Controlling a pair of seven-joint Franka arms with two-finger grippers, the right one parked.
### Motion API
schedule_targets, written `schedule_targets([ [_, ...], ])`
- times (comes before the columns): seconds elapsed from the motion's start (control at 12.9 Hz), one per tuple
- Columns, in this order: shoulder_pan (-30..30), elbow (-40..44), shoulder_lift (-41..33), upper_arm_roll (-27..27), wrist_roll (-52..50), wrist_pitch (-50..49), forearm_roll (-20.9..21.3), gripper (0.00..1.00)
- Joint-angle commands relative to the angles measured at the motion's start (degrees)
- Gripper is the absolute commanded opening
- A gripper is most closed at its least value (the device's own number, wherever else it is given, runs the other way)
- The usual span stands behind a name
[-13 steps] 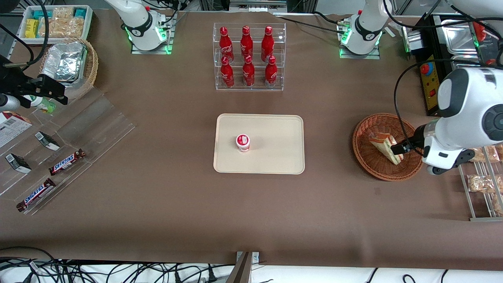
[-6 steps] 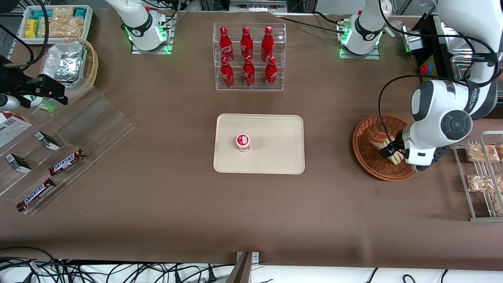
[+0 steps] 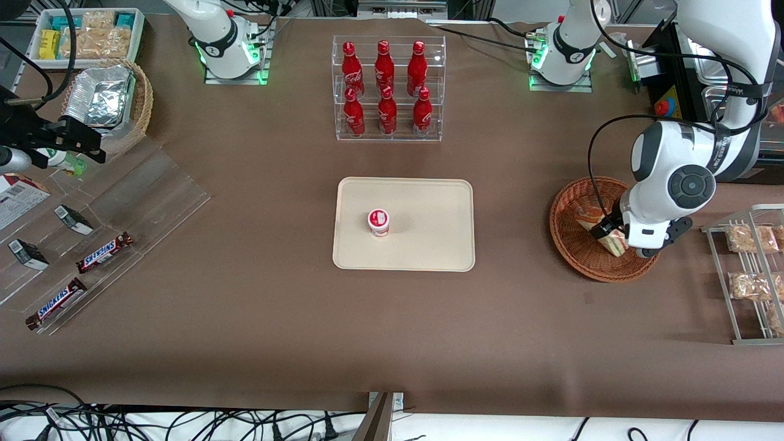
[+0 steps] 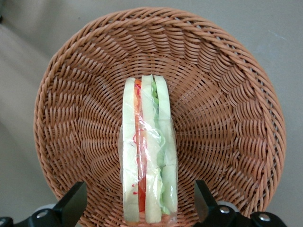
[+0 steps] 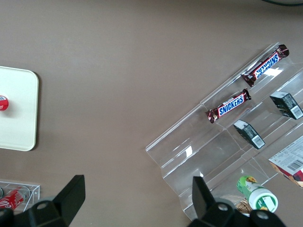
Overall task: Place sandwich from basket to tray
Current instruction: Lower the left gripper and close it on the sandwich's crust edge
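Note:
The sandwich [image 3: 593, 222] lies in the round reddish-brown wicker basket [image 3: 566, 240], toward the working arm's end of the table. It is a clear-wrapped wedge with pale bread and red and green filling [image 4: 147, 156]. My left gripper [image 3: 607, 233] hangs just above it, over the basket [image 4: 227, 118]. The gripper [image 4: 138, 201] is open, one finger [image 4: 71, 205] on each side of the sandwich's end, with a gap between each finger and the bread. The cream tray [image 3: 429, 242] sits at mid-table.
A small red-and-white cup [image 3: 378, 222] stands on the tray. An acrylic rack of red bottles [image 3: 388, 89] stands farther from the camera than the tray. A wire rack with bagged snacks [image 3: 750, 269] is beside the basket. Candy bars on a clear stand [image 3: 104, 251] lie toward the parked arm's end.
The left arm has come down over the basket, and its gripper is now just above the sandwich. Sandwich and basket have stayed put.

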Motion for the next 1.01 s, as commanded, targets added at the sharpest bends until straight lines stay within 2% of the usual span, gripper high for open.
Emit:
schedule_targets([
  [0.0, -0.1, -3.5, -2.1, -0.7, -4.4, 2.4, 2.1, 1.00],
  [0.23, -0.2, -5.3, -1.7, -0.9, -8.3, 5.0, 6.6, 1.00],
  [0.62, -0.2, -5.5, -1.5, -1.0, -9.3, 5.1, 6.7, 0.98],
  [0.7, -0.3, -5.5, -1.3, -1.0, -9.4, 5.1, 6.7, 0.79],
  [0.77, -0.4, -5.4, -1.3, -1.0, -9.4, 5.2, 6.7, 0.64],
  [0.93, -0.4, -5.4, -1.3, -1.0, -9.4, 5.2, 6.7, 0.50],
])
